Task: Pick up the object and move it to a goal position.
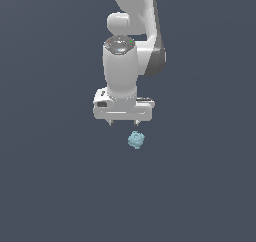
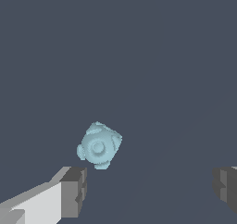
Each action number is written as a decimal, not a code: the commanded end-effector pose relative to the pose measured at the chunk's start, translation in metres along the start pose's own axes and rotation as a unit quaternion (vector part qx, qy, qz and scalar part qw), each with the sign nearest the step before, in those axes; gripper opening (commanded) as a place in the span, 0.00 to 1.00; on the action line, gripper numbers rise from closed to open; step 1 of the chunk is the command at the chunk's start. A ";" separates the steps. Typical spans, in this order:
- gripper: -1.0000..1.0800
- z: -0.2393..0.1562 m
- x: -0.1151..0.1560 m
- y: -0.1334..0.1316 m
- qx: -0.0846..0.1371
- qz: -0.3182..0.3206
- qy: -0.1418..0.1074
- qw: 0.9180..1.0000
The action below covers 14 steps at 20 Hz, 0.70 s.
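The object (image 1: pixel 136 139) is a small pale cyan knobbly blob lying on the dark grey floor. My white gripper (image 1: pixel 123 123) hangs just above it and slightly toward the exterior view's left, pointing down. Its two short fingertips (image 1: pixel 111 122) stand wide apart with nothing between them. In the wrist view the object (image 2: pixel 98 146) lies just beyond the gripper (image 2: pixel 150 186), close to one finger pad (image 2: pixel 74 190) and off the line between the two pads. The other pad (image 2: pixel 227 187) shows at the picture's edge.
The white arm (image 1: pixel 135 16) rises behind the gripper to the top of the exterior view. A plain dark grey floor (image 1: pixel 50 186) surrounds the blob, with no other objects or edges in sight.
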State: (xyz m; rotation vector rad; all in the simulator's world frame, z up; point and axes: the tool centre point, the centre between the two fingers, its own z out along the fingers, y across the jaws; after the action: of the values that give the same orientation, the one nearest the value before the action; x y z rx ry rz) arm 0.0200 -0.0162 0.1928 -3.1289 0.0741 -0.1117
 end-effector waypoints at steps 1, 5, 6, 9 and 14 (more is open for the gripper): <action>0.96 0.000 0.000 0.000 0.000 0.000 0.000 1.000; 0.96 0.001 0.001 0.004 0.001 0.000 0.002 1.000; 0.96 0.001 0.001 0.006 0.001 0.000 0.002 1.000; 0.96 0.003 0.003 0.011 0.001 0.000 0.005 1.000; 0.96 0.003 0.003 0.012 0.001 0.001 0.005 1.000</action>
State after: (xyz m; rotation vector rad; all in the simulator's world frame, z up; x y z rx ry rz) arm 0.0225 -0.0286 0.1899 -3.1258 0.0768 -0.1261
